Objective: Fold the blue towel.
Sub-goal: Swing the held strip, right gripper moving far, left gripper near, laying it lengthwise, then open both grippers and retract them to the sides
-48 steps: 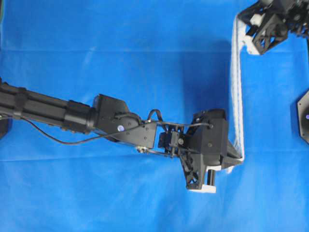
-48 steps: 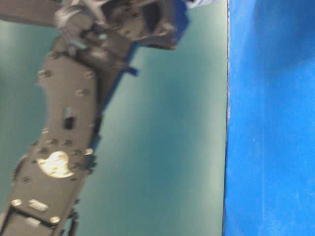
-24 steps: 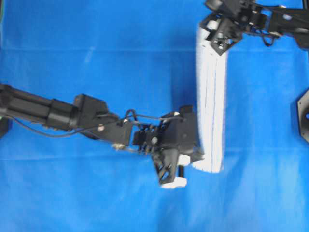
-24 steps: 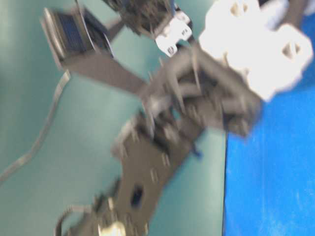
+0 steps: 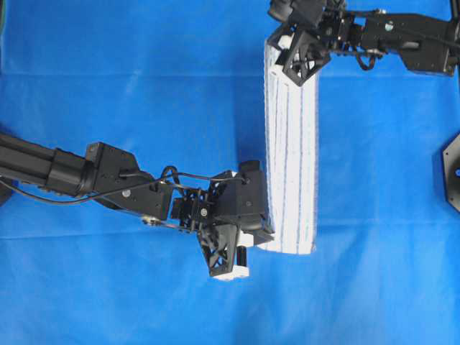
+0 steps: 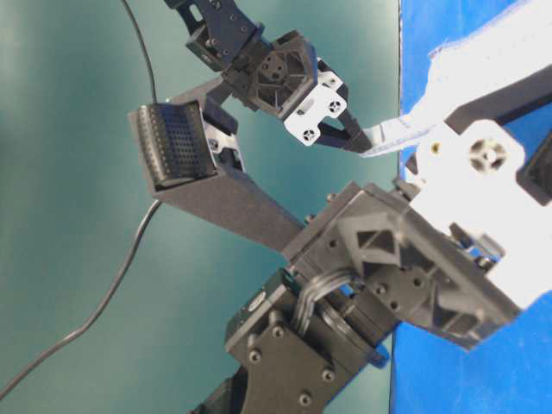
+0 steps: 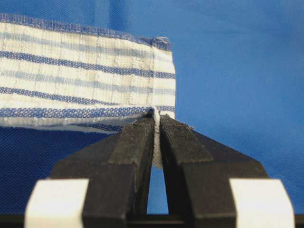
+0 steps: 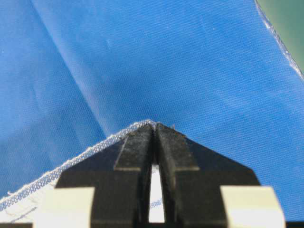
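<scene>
The left gripper (image 5: pixel 260 233) is clamped tight on the near corner of the blue towel (image 5: pixel 291 144); in the left wrist view its two black fingers (image 7: pixel 135 142) are pressed together with a thin sliver of white cloth pinched between them. The right gripper (image 5: pixel 287 44) does the same at the far end, jaws closed on the hem, a frayed white edge peeking out at the tips in the right wrist view.

The towel itself (white weave with thin dark and pale blue stripes) hangs as a narrow, stretched band between the two grippers, running from top to bottom in the overhead view above the blue table cover (image 5: pixel 144 86). It appears to be already doubled along its length, with layered edges showing at the near end.

It should handle as light, limp cloth: no stiffness, so it will sag or bunch wherever it is not held taut, and a thin pinch could slip if pulled hard. The corners and the stitched hem look like the best places to hold, since both layers can be caught there and the edges stay lined up for the next fold.
</scene>
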`<state>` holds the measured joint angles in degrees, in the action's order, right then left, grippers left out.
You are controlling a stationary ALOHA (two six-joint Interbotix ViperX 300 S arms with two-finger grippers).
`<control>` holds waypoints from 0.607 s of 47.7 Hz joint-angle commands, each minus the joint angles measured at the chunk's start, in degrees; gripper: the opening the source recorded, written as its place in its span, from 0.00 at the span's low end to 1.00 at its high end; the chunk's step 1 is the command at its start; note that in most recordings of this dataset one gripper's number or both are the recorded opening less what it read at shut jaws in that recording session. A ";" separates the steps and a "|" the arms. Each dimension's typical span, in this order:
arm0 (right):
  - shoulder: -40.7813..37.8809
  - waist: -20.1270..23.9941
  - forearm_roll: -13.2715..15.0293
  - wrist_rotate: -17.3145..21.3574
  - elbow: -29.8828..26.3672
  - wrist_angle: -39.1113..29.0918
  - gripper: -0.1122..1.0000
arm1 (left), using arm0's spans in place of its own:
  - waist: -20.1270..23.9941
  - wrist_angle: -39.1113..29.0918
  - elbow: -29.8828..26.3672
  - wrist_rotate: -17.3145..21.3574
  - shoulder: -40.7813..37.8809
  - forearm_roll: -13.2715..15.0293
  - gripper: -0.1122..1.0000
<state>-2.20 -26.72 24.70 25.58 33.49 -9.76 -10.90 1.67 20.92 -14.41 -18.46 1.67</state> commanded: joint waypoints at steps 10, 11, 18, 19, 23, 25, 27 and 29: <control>0.97 0.09 -0.09 0.18 -0.88 0.44 0.26 | 0.62 0.00 -0.53 0.26 2.55 0.00 0.22; 1.05 0.00 -0.09 0.18 -0.88 0.35 0.31 | 0.70 -0.26 -0.53 0.18 2.64 0.00 0.26; 2.64 0.79 -0.09 -0.26 -0.62 -0.53 0.67 | 1.14 -3.78 -0.18 0.53 5.01 0.00 0.65; 2.99 0.88 -0.09 -0.26 -0.53 -0.79 0.68 | 1.23 -4.39 0.00 0.53 5.54 0.00 0.70; 5.10 1.41 -0.09 -0.44 -0.18 -1.49 0.64 | 1.58 -7.12 0.70 0.88 7.73 0.00 0.86; 6.33 1.67 -0.09 -0.44 0.26 -1.93 0.63 | 1.76 -8.35 1.05 0.97 8.96 -0.09 0.87; 7.65 1.93 -0.09 -0.44 0.79 -2.29 0.63 | 1.93 -9.40 1.58 1.23 10.37 -0.18 0.85; 9.05 2.20 -0.09 -0.53 1.41 -2.55 0.63 | 2.29 -10.46 2.29 1.49 12.13 -0.18 0.84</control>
<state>3.16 -25.05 24.61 25.05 34.72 -12.04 -9.14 -7.29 22.94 -13.27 -10.81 1.58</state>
